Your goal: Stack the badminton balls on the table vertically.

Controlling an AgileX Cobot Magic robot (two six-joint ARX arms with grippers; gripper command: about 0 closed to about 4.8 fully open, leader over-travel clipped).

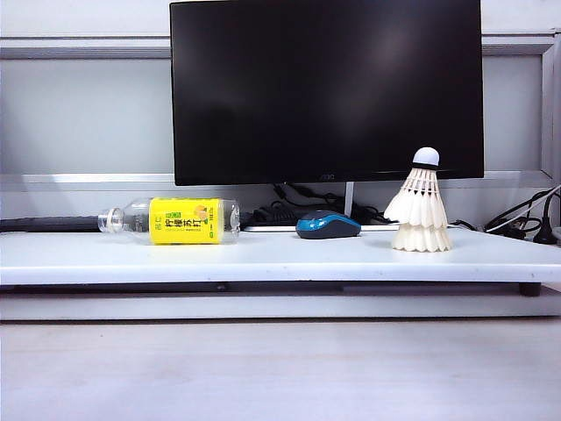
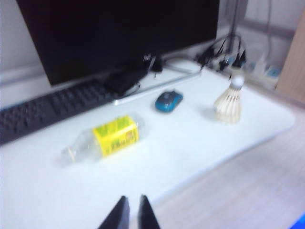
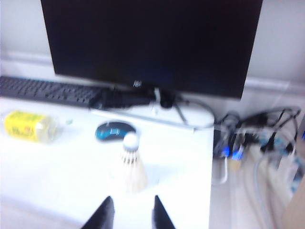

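White feathered badminton balls (image 1: 421, 206) stand nested cork-up as one upright stack on the table (image 1: 263, 256) beside the mouse (image 1: 328, 225), so the left gripper (image 2: 129, 212), nearly closed, and the right gripper (image 3: 129, 212), parted, hold nothing.

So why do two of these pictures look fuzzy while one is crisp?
Exterior view: sharp; the stacked white feather shuttlecocks show clear edges. Left wrist view: blurred; the yellow-labelled plastic bottle smears above the left gripper. Right wrist view: blurred too, table glaring white around the right gripper.
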